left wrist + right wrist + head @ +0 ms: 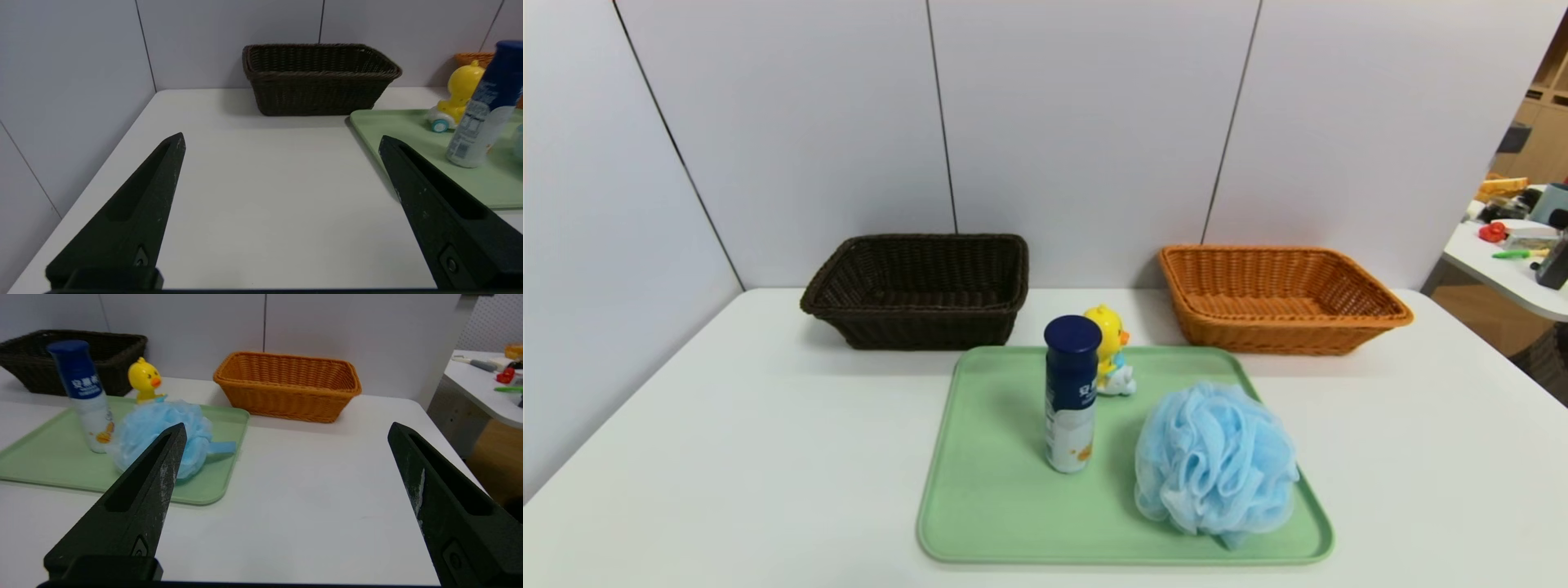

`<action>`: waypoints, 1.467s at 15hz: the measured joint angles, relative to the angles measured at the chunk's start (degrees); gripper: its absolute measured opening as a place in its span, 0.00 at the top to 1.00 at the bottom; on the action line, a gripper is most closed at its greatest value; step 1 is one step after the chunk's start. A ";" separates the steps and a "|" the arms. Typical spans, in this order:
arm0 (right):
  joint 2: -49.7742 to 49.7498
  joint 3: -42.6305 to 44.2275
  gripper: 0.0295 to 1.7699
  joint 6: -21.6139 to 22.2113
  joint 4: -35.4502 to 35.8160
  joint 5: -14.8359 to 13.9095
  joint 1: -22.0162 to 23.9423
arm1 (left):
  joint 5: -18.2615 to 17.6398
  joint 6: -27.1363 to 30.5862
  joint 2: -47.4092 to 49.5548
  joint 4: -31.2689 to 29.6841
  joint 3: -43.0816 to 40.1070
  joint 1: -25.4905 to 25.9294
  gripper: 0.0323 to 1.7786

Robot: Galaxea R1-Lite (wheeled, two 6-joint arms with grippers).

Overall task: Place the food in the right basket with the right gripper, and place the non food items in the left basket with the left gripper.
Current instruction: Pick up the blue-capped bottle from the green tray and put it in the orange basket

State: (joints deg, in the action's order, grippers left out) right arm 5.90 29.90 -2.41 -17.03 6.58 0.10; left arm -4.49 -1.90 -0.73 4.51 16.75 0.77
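The food, a slim container (1071,394) with a dark blue cap and white body, stands upright on the green tray (996,506). Behind it sits the yellow duck toy (1109,351); the light-blue bath pouf (1214,461) lies on the tray's right part. The dark brown left basket (919,287) and the orange right basket (1278,298) stand at the back, both empty. Neither arm shows in the head view. My left gripper (282,141) hangs open over bare table left of the tray. My right gripper (286,430) hangs open over bare table right of the tray, near the pouf (159,430).
White wall panels close the back and left sides. At the right, beyond the table's edge, stands another table (1515,278) with clutter. The table's right edge (445,437) lies close to my right gripper.
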 joint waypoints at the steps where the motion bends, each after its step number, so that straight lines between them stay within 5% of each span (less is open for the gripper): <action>1: 2.85 4.77 0.04 -0.11 -1.55 1.62 0.00 | -0.78 0.01 -1.17 1.88 3.43 0.00 0.05; 6: 20.92 24.37 0.04 -0.87 -3.41 8.70 0.06 | -2.73 0.04 -15.49 2.76 17.20 0.00 0.05; 11: 39.30 33.71 0.04 -3.21 -2.40 10.86 -0.26 | -3.17 0.34 -34.96 -1.49 27.65 -0.04 0.05; 16: 54.67 34.82 0.04 -3.23 3.28 12.79 -7.20 | -3.23 -0.55 -53.92 -10.41 31.70 -8.86 0.05; 22: 67.15 21.75 0.04 -3.07 18.76 13.07 -20.13 | -2.95 -5.42 -68.54 -13.79 32.15 -20.09 0.05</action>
State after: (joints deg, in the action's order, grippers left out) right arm 73.05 51.65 -5.49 1.73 19.65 -20.03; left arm -7.44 -7.33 -69.27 -9.28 48.90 -19.32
